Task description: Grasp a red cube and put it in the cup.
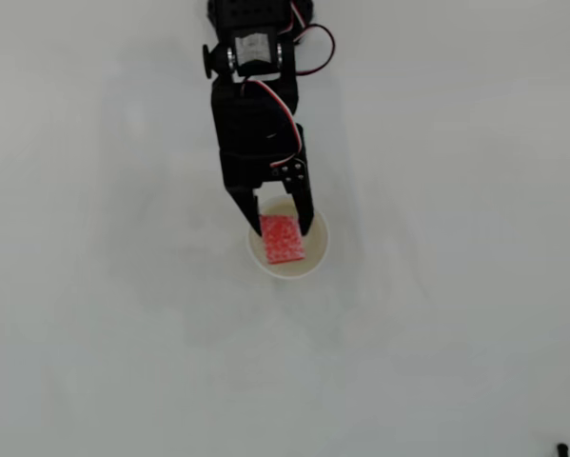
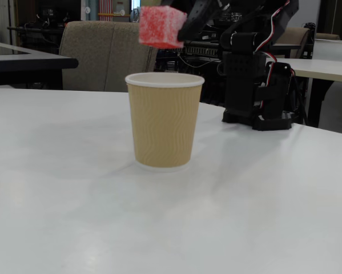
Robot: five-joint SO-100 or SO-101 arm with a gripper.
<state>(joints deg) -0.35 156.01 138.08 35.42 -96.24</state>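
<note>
- Now at the drop step — gripper is clenched on the red cube, held in the air above the cup.
- Overhead view: cube sits inside the cup's rim outline, roughly centred, w/ cream interior showing around most of it. Black fingers pinch the cube's upper end in that view; most of the block sticks out past the tips.
- Fixed view: cube hangs clear above the rim, not touching the cup. Looks slightly tilted. Gripper mostly cut off by the top edge there, but one finger can be seen against the cube's right side.
- Judgement: grasp and carry are done; only release is left. Next move calls for opening the jaws — perhaps lowering a bit first so the spongy block doesn't bounce off the rim.
- Fit: cup opening is wider than the cube, so margin exists on all sides, but it's not generous. Tilt could make a corner catch the rolled rim.
- Risk: cup looks light, paper — a finger brushing the rim on descent or retreat could tip or shift it.
- Room: white table is bare around the cup in both views; table edges well away from it. Arm base stands behind the cup in the fixed view, apart from it.
- Retreat path: straight up and back toward the base looks free.
</note>
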